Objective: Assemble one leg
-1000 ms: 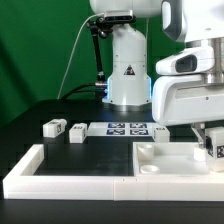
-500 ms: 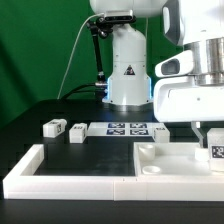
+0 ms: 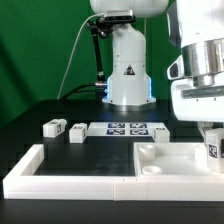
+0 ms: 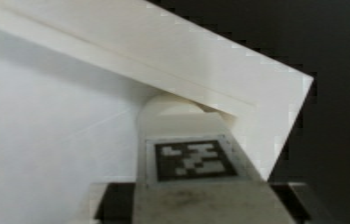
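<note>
My gripper (image 3: 213,148) is shut on a leg (image 3: 213,150), a stubby white block with a black-and-white tag, at the exterior view's right edge. It holds the leg upright in a corner socket of the large flat white square tabletop (image 3: 175,160). In the wrist view the leg (image 4: 193,150) fills the space between the dark fingers (image 4: 115,200), its far end near the tabletop's corner by the white rail (image 4: 172,65). Two more legs (image 3: 54,127) (image 3: 77,132) lie on the black table at the exterior view's left.
The marker board (image 3: 125,128) lies behind the tabletop, in front of the robot base (image 3: 128,70). A long white L-shaped border rail (image 3: 70,178) runs along the front and left. A green curtain hangs behind.
The gripper with the leg has turned in place. The other legs and the tabletop have not moved.
</note>
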{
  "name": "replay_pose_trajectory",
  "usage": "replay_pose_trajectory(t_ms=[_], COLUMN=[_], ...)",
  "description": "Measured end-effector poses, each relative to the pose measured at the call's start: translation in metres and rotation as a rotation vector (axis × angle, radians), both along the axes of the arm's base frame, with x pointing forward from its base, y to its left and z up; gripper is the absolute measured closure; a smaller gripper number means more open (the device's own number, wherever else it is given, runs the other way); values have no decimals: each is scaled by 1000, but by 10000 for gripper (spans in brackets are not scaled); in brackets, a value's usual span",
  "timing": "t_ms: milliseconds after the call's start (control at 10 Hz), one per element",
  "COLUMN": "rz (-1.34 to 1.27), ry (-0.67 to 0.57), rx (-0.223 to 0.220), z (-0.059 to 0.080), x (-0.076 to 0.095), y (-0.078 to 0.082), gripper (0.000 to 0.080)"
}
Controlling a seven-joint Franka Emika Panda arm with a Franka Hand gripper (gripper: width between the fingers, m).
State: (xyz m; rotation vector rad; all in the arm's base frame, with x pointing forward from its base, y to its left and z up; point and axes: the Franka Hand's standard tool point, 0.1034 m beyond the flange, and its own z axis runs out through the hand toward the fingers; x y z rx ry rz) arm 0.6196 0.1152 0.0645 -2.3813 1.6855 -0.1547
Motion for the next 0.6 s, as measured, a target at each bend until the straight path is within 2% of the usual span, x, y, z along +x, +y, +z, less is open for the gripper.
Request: replay_pose_trajectory(t_ms=[500, 600], rz=[-385, -355], ry=[48, 44], rx=[129, 122], z=[-1, -1], x=[-1, -2], y=[1, 1], gripper=[508, 508])
